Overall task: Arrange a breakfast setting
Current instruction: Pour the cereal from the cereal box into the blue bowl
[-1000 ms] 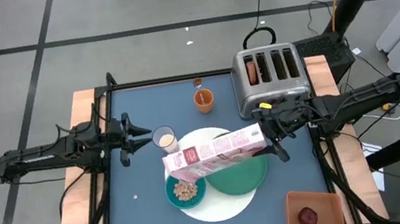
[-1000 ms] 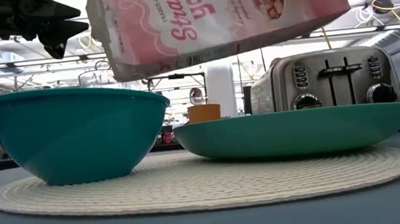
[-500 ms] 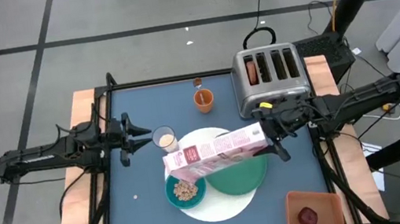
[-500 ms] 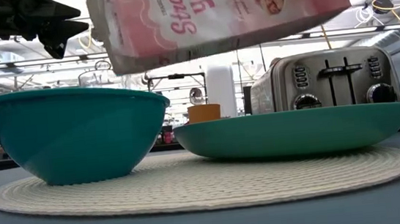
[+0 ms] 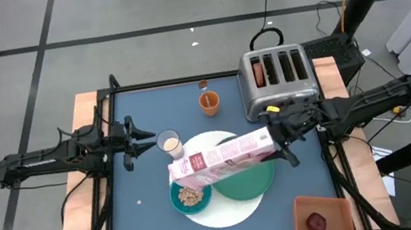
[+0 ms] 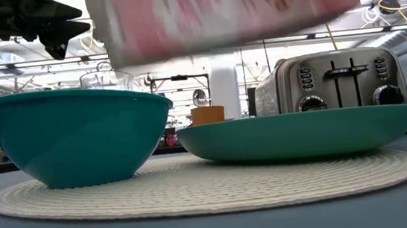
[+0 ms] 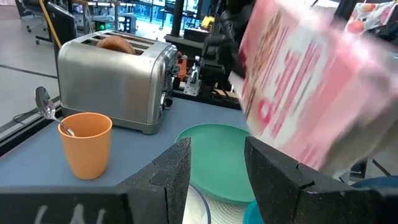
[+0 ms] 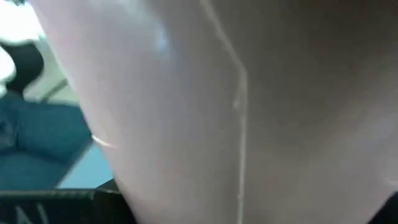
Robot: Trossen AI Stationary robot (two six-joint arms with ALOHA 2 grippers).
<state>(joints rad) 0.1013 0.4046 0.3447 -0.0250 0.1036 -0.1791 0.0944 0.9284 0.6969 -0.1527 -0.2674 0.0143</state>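
The right gripper (image 5: 278, 150) pinched one end of a pink cereal box (image 5: 220, 158), holding it lying nearly level over the setting with its far end tipped down above the teal bowl (image 5: 191, 195). Cereal was already in the bowl, seen from above. The box was motion-blurred in the low view (image 6: 223, 11) and in the left wrist view (image 7: 311, 93), so I judged it to be mid-shake or mid-tilt (the right wrist view showed only the box's side filling the frame). Below the gripper and box sat the green plate (image 5: 249, 178), bare, on the white mat (image 5: 232, 209); the bowl rested on the same mat, just beside the plate. The left gripper (image 5: 129, 141) hovered with fingers spread, well apart from the box, and the milk glass (image 5: 170, 144) stood just in front of its tips. The orange cup (image 5: 209, 102) with the spoon (image 7: 43, 102) stood farther off, near the toaster (image 5: 278, 80), which held the ring bread (image 7: 115, 42) in one slot. The dark-red fruit (image 5: 316, 222) lay in the orange tray (image 5: 321, 204), nearer the front of the table than the right gripper. Risks, as judged: the grip sat at one end of a long box, so a shake could twist it loose; an overlong pour could spill cereal past the rim onto the mat or plate; swinging the box back could clip the glass.
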